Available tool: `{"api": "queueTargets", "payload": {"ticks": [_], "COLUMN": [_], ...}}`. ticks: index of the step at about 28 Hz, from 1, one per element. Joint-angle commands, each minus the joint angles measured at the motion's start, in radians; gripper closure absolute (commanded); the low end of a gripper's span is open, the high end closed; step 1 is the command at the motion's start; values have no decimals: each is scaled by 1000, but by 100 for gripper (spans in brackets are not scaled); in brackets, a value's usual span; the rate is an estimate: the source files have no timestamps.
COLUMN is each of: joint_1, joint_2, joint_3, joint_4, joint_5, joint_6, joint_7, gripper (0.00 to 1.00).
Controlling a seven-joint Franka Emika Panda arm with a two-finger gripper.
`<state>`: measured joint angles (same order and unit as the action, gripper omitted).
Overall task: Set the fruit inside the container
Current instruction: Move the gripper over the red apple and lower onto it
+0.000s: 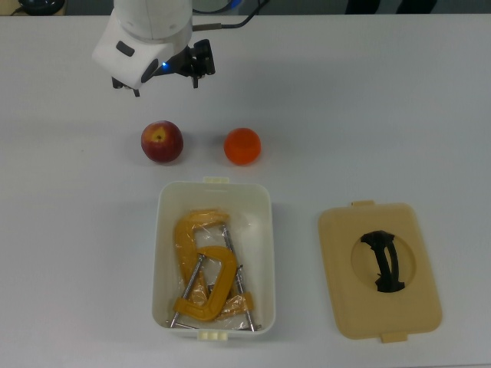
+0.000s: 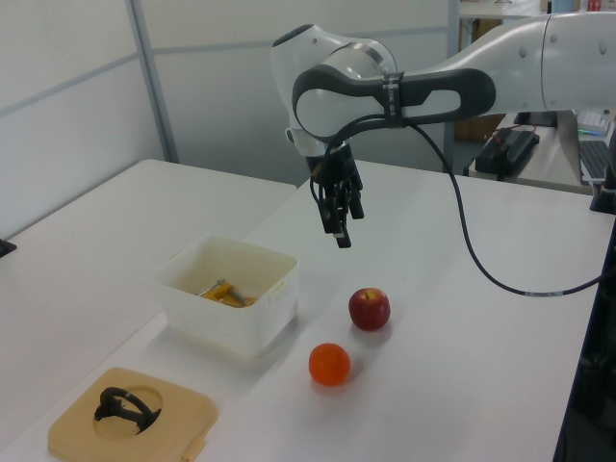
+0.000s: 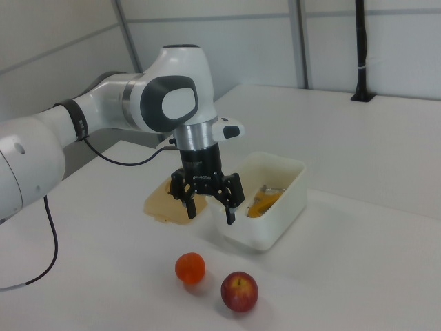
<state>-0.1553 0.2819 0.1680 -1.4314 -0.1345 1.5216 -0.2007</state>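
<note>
The white worktop (image 1: 383, 115) carries everything. The white container (image 1: 215, 259), holding yellow C-clamps (image 1: 203, 272), sits beside a tan lid (image 1: 380, 270) at the top view's right. The end effector (image 3: 209, 204) hangs above the worktop with fingers spread apart, gripping nothing. Apple (image 1: 162, 142) and orange (image 1: 242, 146) lie apart just outside the container

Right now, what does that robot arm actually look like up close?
The arm is glossy white with rounded shells and dark grey bands at its joints. A black cable hangs from it. Its gripper is black with two fingers, and a small blue light glows near the wrist.
</note>
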Motion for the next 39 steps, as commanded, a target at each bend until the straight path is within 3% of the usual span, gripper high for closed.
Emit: {"api": "queueTargets", "payload": {"ticks": [1,9,16,22,23,25,33,39], "joint_1": [-1,2,0,2,2,2,2,8], "joint_2": [-26,-33,-102,-196,-220,-233,-192,-115], "joint_3": [-7,-25,-61,-74,-74,-74,-74,-74], "joint_4": [-18,-20,-66,-265,-324,-368,-467,-474], "joint_5": [-2,-4,9,12,13,13,6,-7], "joint_6": [-20,-17,6,219,288,334,463,468], "joint_7": [-3,-5,-40,-52,-51,-52,-59,-59], "gripper": [0,0,0,0,0,0,0,0]}}
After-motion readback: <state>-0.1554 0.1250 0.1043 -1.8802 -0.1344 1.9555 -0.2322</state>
